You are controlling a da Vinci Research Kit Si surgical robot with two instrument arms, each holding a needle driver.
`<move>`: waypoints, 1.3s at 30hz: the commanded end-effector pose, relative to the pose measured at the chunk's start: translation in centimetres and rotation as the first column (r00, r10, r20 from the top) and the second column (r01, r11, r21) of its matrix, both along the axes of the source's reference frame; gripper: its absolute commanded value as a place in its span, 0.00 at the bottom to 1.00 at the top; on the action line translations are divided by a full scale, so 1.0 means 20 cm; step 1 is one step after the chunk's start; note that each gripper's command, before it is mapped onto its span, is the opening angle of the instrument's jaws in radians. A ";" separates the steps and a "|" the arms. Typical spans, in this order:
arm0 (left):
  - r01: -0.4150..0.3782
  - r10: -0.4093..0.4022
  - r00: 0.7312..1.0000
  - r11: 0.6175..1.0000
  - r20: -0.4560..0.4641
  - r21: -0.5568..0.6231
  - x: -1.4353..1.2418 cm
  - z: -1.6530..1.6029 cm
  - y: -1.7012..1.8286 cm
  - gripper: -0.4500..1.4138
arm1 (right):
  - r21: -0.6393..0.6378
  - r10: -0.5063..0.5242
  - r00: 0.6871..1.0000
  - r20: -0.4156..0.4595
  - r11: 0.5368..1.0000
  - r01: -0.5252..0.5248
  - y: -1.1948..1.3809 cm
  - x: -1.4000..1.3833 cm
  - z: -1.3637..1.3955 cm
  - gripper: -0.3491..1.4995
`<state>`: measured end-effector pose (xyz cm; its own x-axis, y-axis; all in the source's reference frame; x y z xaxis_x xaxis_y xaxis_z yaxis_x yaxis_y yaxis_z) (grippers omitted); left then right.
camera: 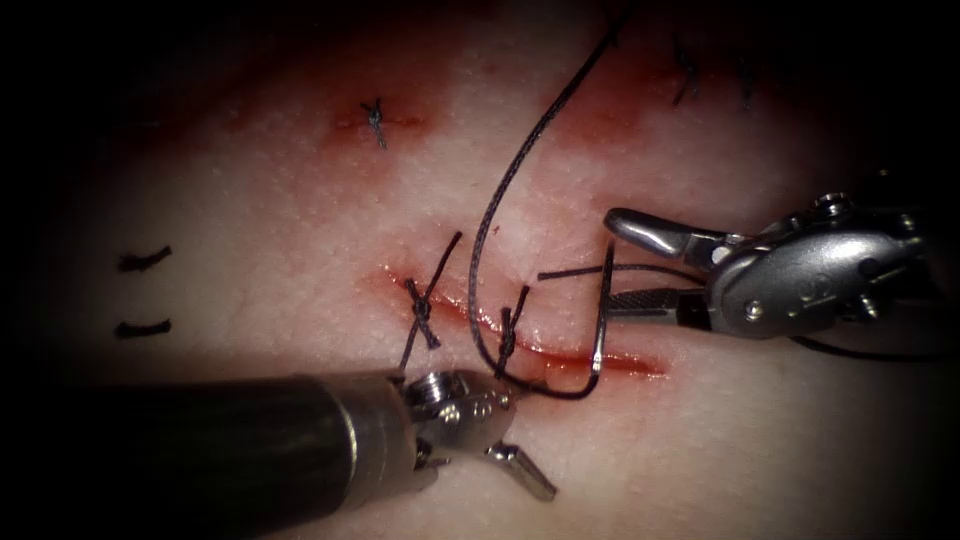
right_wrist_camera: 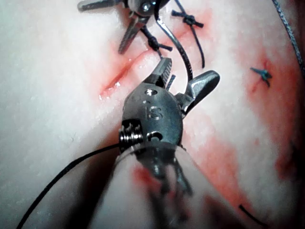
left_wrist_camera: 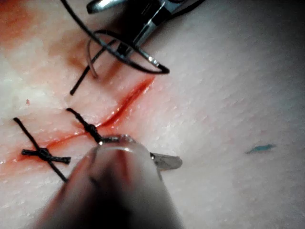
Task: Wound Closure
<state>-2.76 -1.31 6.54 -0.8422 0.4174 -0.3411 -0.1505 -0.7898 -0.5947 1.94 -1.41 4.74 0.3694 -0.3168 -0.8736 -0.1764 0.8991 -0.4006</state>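
On the tissue [camera: 300,230], the right arm's tool [camera: 622,268] came in from the right with its jaws spread wide apart, one jaw lifted clear and the other lying just beside the upper end of the curved needle [camera: 598,330], clamped on nothing. The needle stood across the right end of the cut [camera: 560,352], its curve dipping toward the wound; whether its point sat in the tissue could not be told. The left arm's tool [camera: 505,430] lay below the cut with its jaws also apart, one pointing down and away, the other near the needle's lower end, gripping nothing. Dark thread [camera: 500,200] looped up from the needle across the tissue. Two knotted stitches [camera: 422,315] crossed the cut to the left, amid red fluid [camera: 630,365].
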 end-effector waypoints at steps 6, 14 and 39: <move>-0.002 0.002 1.000 1.000 0.001 0.001 -0.003 0.003 -0.003 0.75 | -0.059 -0.008 1.000 0.014 0.998 0.009 -0.001 0.010 0.003 0.86; -0.002 0.001 1.000 1.000 0.001 0.002 -0.003 0.003 -0.003 0.75 | -0.069 -0.022 0.999 0.031 0.997 0.024 -0.002 0.010 0.006 0.64; -0.002 0.002 1.000 1.000 0.000 0.007 -0.003 0.000 -0.001 0.75 | 0.300 0.039 0.987 0.158 0.950 -0.086 -0.007 0.006 0.027 0.00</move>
